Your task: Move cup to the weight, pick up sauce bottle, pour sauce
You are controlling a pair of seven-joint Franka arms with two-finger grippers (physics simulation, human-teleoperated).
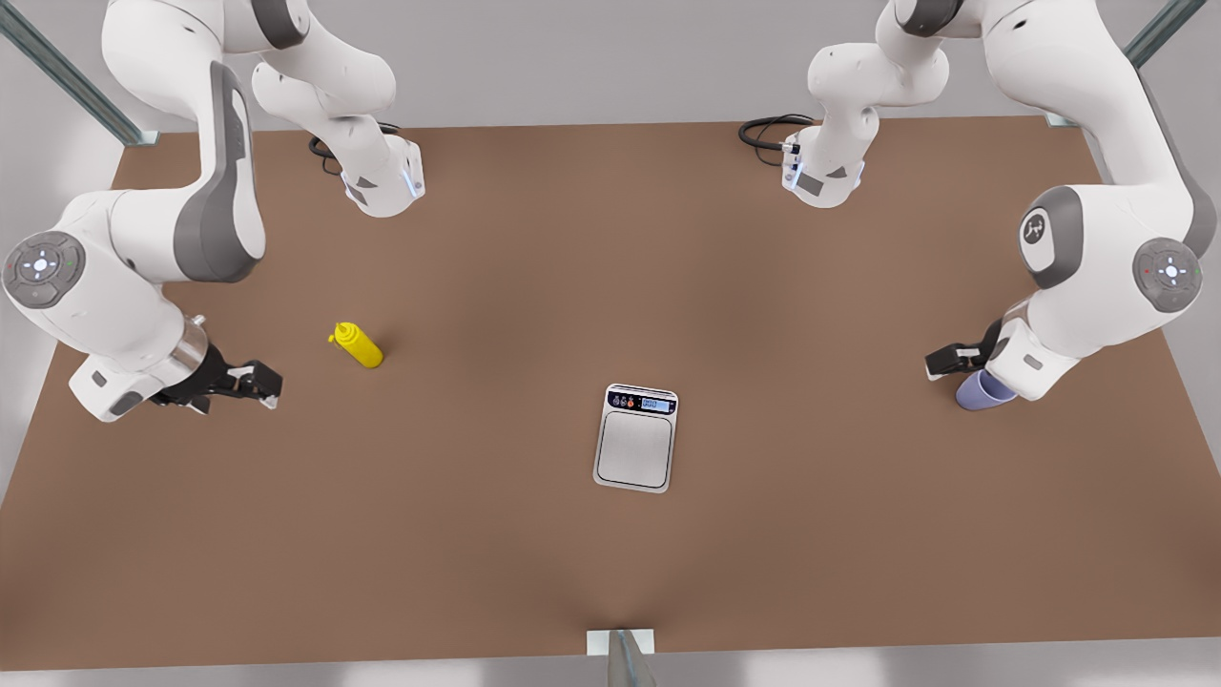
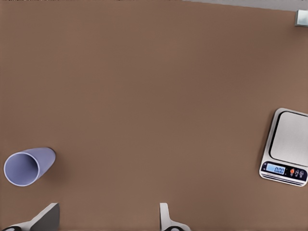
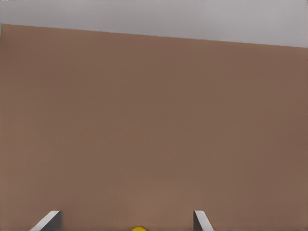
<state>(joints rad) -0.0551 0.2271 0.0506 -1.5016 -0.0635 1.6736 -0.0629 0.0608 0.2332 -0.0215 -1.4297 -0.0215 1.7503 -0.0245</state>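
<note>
Cup point(image 1: 983, 391) beside open left claw point(image 1: 944, 361), open right claw point(image 1: 250, 382) near bottle point(image 1: 359, 345), scale point(image 1: 637, 439) apart on surface point(image 1: 610, 553).

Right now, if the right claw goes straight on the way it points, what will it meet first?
Probably the sauce bottle. The open right claw, at the front view's left, points roughly toward it, and its wrist view shows yellow centred between the fingers. Height is unclear; it may pass over.
</note>
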